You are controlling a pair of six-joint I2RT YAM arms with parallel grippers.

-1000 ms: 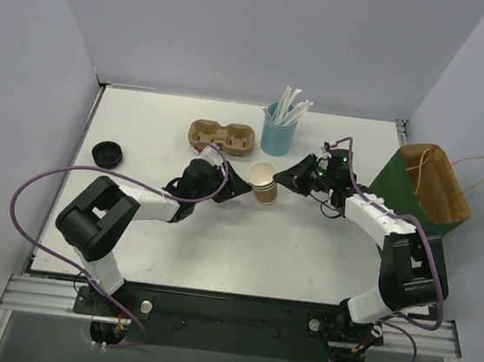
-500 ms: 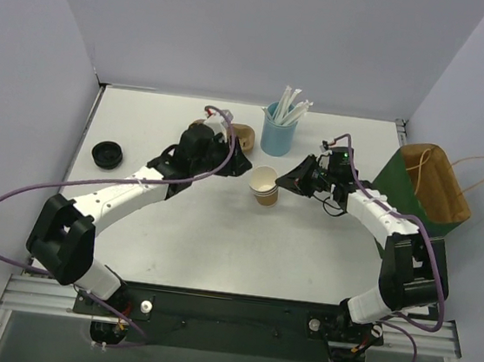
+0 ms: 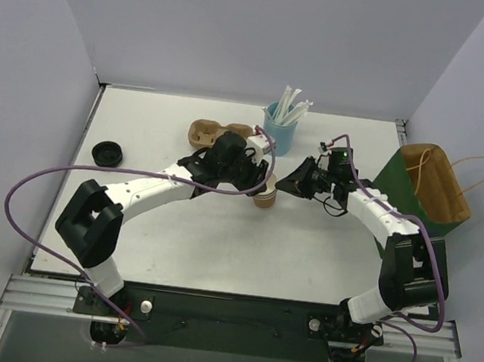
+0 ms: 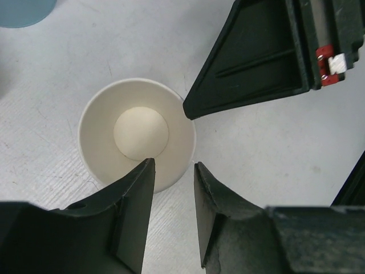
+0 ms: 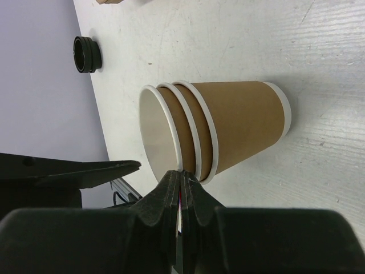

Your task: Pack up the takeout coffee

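The takeout coffee stands upright on the white table, a tan paper cup with a white rim and a cream inside. In the right wrist view it shows three nested rims. My left gripper hangs over it, open. One finger reaches over the cup's inside and the other stays outside, so the near rim lies between them. My right gripper is shut on the cup's rim. From above, the cup is mostly hidden under the left gripper.
A brown two-hole carrier and a light-blue cup of white straws stand behind the cup. A black lid lies at the left. A brown paper bag with a green side stands at the right edge.
My left arm swung from over the carrier to above the cup, and its jaws narrowed around the near rim. The right gripper stayed shut on the cup's rim.
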